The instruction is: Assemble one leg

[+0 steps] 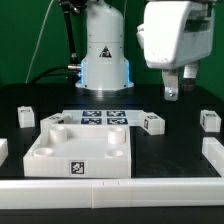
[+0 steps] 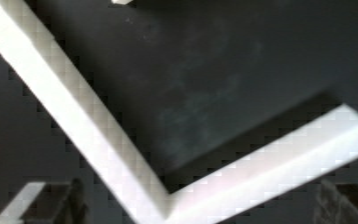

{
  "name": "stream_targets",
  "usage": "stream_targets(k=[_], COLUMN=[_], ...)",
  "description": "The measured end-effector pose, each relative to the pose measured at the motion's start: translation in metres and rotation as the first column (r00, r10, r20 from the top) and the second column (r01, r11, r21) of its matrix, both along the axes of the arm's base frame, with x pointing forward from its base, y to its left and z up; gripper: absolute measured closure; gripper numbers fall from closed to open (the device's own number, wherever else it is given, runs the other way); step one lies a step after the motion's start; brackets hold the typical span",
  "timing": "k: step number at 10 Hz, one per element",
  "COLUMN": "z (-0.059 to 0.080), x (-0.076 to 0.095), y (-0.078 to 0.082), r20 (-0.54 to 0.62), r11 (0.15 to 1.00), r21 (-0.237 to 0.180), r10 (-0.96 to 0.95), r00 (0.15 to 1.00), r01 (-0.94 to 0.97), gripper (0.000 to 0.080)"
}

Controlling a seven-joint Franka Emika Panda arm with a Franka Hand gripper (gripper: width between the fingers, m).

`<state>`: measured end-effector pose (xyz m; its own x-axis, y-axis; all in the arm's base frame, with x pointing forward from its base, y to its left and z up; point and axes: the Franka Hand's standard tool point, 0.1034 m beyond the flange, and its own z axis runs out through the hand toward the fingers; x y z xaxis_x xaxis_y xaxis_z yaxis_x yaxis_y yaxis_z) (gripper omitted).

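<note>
Closest to me, a white rail [image 1: 110, 190] runs along the front edge of the black counter [image 1: 175, 140], with short white arms turning back at the exterior view's left [image 1: 3, 150] and right [image 1: 213, 153]. Just behind it sits the square top [image 1: 85, 150], flat on the counter, its round corner sockets facing up and a tag on its near side.

Behind that are the loose parts. One leg [image 1: 152, 122] sits on the counter to the exterior view's right of the top, well apart from it, tag showing. A second leg [image 1: 208, 120] is further right, near the edge of the picture, and a third leg [image 1: 25, 117] sits to the left. Another small white piece [image 1: 55, 119] peeks over the top's back corner; I cannot tell what it is. Between the legs, the marker board [image 1: 100, 118] lies flat.

The claw [image 1: 172, 90] hangs in the air over the right side of the counter, above and a little behind the first leg, touching nothing. In the wrist view its fingers [image 2: 37, 202] show dimly at the two sides of the picture, spread apart, with nothing held between them. Below lies dark counter and a white bar bent at a corner [image 2: 149, 180], blurred.

Furthest back, the arm's base [image 1: 105, 62] stands against a green curtain [image 1: 30, 40].
</note>
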<state>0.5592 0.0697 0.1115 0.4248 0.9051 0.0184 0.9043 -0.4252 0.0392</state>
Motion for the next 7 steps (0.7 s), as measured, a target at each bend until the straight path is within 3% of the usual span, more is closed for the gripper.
stream_targets(k=[1,3,4,7], z=[-0.009,-0.021,-0.021,-0.022], x=[-0.015,-0.034,-0.035,-0.035], y=[-0.011,-0.048,-0.054,-0.051], r20=[-0.023,-0.053,-0.057,-0.058], r11=[0.998,0.987,0.989,0.989], r21=[-0.005,-0.005,-0.006,-0.004], r10=[0.062,0.159,0.144,0.148], r00=[0.998,0.986,0.988,0.987], r01=[-0.062,-0.160,-0.145,-0.149], gripper=[0.0150,0.0150,0.0150,0.0150])
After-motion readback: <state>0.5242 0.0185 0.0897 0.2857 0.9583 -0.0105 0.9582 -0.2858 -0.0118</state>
